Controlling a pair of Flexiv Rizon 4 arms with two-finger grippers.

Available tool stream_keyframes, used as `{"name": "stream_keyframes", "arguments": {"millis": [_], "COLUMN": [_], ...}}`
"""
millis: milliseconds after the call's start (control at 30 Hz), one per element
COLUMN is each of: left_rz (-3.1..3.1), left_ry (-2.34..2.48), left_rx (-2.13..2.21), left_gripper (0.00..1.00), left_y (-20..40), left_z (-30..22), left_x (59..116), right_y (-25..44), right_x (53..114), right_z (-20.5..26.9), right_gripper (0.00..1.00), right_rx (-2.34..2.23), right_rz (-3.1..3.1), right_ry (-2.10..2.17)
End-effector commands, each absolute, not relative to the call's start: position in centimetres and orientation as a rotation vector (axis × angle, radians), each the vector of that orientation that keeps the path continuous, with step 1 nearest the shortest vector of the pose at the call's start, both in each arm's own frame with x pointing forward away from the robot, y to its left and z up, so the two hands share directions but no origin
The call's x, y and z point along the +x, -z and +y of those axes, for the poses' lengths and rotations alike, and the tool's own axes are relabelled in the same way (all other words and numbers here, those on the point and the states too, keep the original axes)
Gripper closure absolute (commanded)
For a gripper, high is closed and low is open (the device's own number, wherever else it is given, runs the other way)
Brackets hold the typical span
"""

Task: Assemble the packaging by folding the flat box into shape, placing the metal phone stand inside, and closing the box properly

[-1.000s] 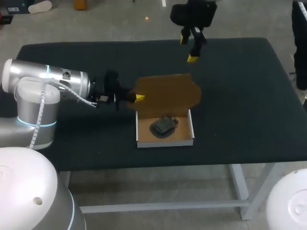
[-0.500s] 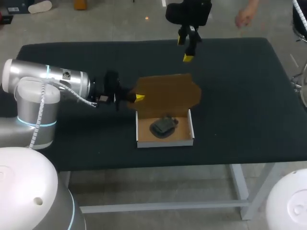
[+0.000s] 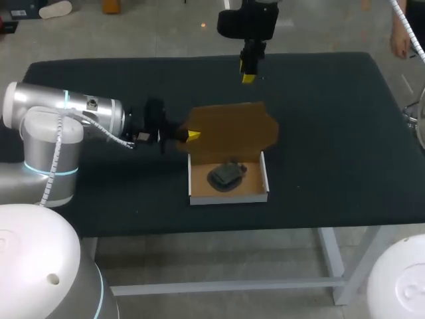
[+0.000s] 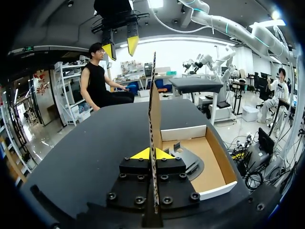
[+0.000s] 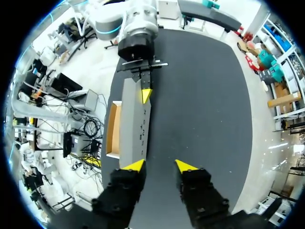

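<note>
The box (image 3: 229, 197) sits near the front edge of the table (image 3: 345, 133), the dark phone stand (image 3: 226, 175) lying inside; behind it the brown lid (image 3: 232, 131) stands upright, its left edge pinched by the left gripper (image 3: 192, 135); farther back the right gripper (image 3: 246, 73) hangs over the table, fingers apart, empty.

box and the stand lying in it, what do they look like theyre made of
Box: cardboard by the look, matte brown inside and white on the outer walls. The upright lid shows a thin corrugated edge where the left pincer clamps it.
Phone stand: dark grey with a dull finish. It could be painted metal or plastic; the look alone does not settle it.
</note>
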State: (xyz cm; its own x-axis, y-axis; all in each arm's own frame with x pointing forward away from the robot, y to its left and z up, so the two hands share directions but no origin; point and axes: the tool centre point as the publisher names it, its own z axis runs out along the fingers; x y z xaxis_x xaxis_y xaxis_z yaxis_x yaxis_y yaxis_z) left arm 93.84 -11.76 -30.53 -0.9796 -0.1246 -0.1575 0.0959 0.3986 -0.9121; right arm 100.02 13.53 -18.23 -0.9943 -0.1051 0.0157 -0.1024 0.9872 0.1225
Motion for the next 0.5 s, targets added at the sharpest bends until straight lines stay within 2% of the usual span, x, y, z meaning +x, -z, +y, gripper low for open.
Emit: {"name": "stream_keyframes", "arguments": {"millis": [33, 167, 300, 500], "left_rz": [2.45, 2.45, 2.45, 2.45], "left_ry": [1.622, 1.622, 1.622, 1.622], "left_rx": [-0.024, -0.024, -0.024, -0.024], "left_gripper": [1.0, 1.0, 1.0, 1.0], "left_y": [30.7, 30.7, 30.7, 30.7], "left_z": [-11.8, -11.8, -11.8, -11.8], "left_x": [93.9, 93.9, 93.9, 93.9], "right_y": [18.5, 19.2, 19.5, 20.4], "right_x": [100.4, 100.4, 100.0, 99.6], "right_z": [14.2, 15.0, 15.8, 16.7], "right_gripper": [0.61, 0.62, 0.69, 0.65], "right_rx": [0.168, 0.185, 0.201, 0.228], "right_rz": [-3.097, -3.079, -3.077, -3.065], "right_ry": [0.179, 0.193, 0.182, 0.163]}}
